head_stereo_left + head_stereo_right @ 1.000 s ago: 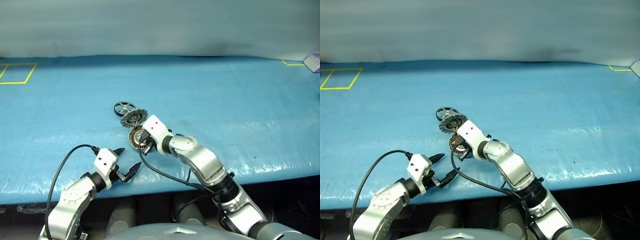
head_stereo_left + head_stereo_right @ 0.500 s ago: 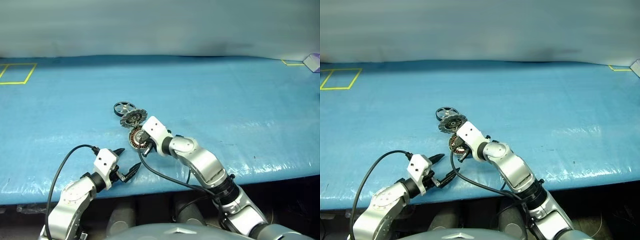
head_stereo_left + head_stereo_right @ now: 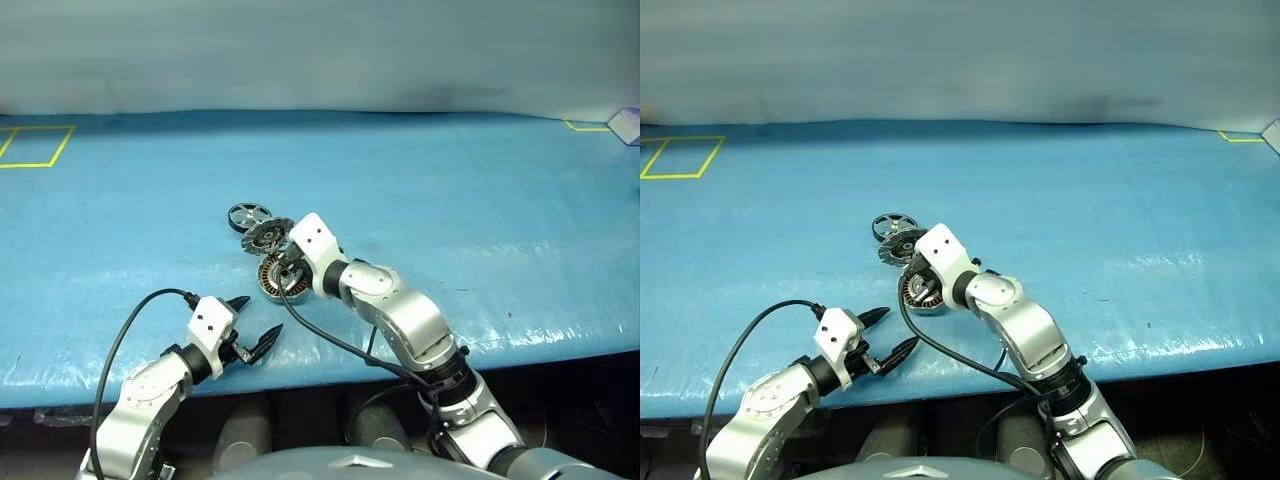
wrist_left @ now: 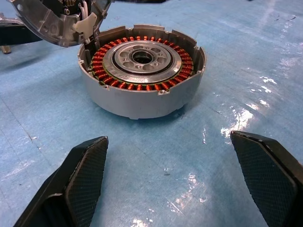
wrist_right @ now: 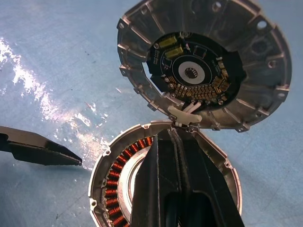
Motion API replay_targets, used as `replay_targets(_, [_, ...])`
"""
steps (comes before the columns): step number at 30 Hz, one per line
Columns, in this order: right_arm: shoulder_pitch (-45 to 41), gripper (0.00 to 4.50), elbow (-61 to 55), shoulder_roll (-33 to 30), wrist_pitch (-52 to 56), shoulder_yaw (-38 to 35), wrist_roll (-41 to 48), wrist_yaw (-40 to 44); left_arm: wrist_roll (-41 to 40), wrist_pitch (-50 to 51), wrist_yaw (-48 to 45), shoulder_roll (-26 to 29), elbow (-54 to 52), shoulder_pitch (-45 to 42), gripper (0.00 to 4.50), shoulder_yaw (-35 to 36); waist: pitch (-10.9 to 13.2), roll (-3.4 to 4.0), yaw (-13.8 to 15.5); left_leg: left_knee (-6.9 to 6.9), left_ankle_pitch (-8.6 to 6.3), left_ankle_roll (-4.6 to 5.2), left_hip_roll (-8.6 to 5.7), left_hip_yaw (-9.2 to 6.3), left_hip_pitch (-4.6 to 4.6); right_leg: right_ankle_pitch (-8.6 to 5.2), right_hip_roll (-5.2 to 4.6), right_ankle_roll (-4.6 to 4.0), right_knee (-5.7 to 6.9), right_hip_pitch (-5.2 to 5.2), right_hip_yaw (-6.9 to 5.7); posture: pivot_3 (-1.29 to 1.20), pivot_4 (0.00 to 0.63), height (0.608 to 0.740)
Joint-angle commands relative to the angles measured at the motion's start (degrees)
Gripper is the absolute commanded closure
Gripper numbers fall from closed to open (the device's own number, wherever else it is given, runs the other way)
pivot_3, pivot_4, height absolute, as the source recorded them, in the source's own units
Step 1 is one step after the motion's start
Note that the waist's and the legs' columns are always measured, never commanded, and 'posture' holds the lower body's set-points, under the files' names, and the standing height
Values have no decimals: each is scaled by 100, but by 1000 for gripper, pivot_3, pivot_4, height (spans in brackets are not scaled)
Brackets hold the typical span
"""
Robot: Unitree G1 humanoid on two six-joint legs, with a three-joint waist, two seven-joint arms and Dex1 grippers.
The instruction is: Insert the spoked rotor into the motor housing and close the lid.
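The motor housing [image 4: 142, 71], a grey cup with copper windings, lies open on the blue table. Its lid [image 5: 203, 61] stands tilted up from the hinge on the far edge, with the finned inner face showing. Just beyond the lid, the spoked rotor [image 3: 248, 216] lies flat on the table. My right gripper [image 5: 173, 135] is shut and empty, its tips over the housing's rim at the hinge. My left gripper [image 4: 175, 179] is open, low over the table on the near side of the housing and apart from it.
The blue sheet covers the table [image 3: 480, 200], whose front edge runs just behind my left gripper. A yellow taped rectangle [image 3: 35, 146] marks the far left. A small pale box [image 3: 626, 124] sits at the far right.
My right wrist has turned slightly toward the lid, uncovering more of the housing. The left arm, rotor, housing and lid have kept still.
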Motion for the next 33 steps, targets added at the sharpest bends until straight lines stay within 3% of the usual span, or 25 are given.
replay_targets(1, [-18,4462,39,19,-150,84,-33,9,-44,-2,8,-6,-37,-19,0,47,0,0,0,0,0,0,0,0,0,0,0,0,0,0,0,0,150,740])
replay_targets(19, [371,4462,22,-41,-95,17,-19,-117,-36,-30,46,-6,-68,-15,0,84,-1,-1,8,2,0,0,0,-1,4,-1,0,0,1,1,0,0,150,740])
replay_targets(26, [668,4462,-1425,-675,283,-212,574,498,-341,423,563,-160,-255,-232,0,790,0,-1,45,2,0,0,1,-5,-2,0,-2,1,-1,1,-3,0,150,740])
replay_targets(33, [1167,4462,-2044,-1464,305,-537,898,769,-881,1553,222,595,334,-1139,0,1513,0,-3,60,8,1,-1,1,-15,0,-2,4,-1,3,2,-13,0,150,740])
